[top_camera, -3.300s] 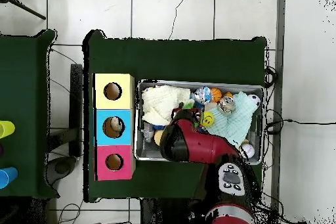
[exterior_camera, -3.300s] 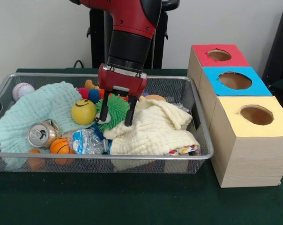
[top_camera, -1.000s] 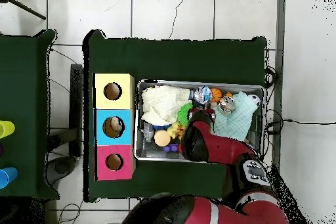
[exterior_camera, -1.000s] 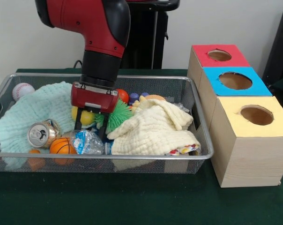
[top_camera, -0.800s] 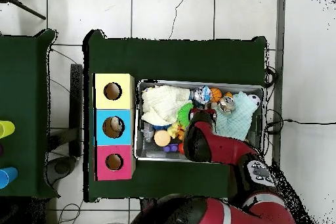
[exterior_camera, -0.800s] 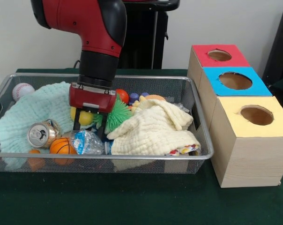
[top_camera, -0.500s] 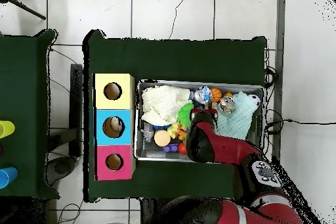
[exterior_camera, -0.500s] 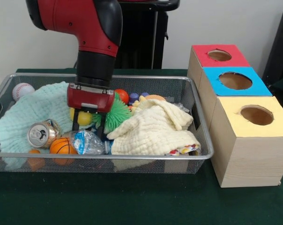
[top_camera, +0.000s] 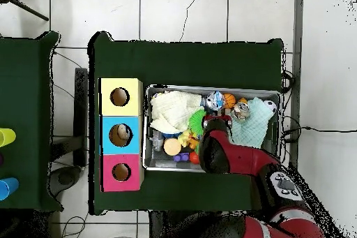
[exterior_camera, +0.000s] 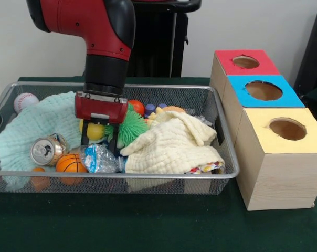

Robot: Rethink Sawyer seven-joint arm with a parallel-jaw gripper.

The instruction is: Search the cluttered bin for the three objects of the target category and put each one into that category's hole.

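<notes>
My gripper [exterior_camera: 98, 140] hangs open inside the wire bin [exterior_camera: 228, 157], its two dark fingers [exterior_camera: 84, 137] reaching down in front of a yellow smiley ball [exterior_camera: 94, 132], at a crushed bottle. I cannot tell whether they touch it. A green spiky ball [exterior_camera: 131, 127] lies just right of the gripper. A small basketball [exterior_camera: 69, 164], a baseball [exterior_camera: 25, 100] and a red ball [exterior_camera: 138, 107] also lie in the bin. In the overhead view the arm [top_camera: 226, 153] covers the gripper and the yellow ball; the basketball [top_camera: 229, 100] and green spiky ball [top_camera: 196, 121] show.
A mint cloth [exterior_camera: 40, 123] and a cream cloth [exterior_camera: 171, 142] cover parts of the bin. A can [exterior_camera: 45, 151] and a crushed bottle [exterior_camera: 98, 158] lie at the front. Red [exterior_camera: 245, 62], blue [exterior_camera: 263, 90] and yellow [exterior_camera: 287, 128] holed boxes stand right of the bin.
The gripper moved left in the front view, from over the green spiky ball to the crushed bottle, in front of the yellow smiley ball. In the last second it drifted only slightly left.
</notes>
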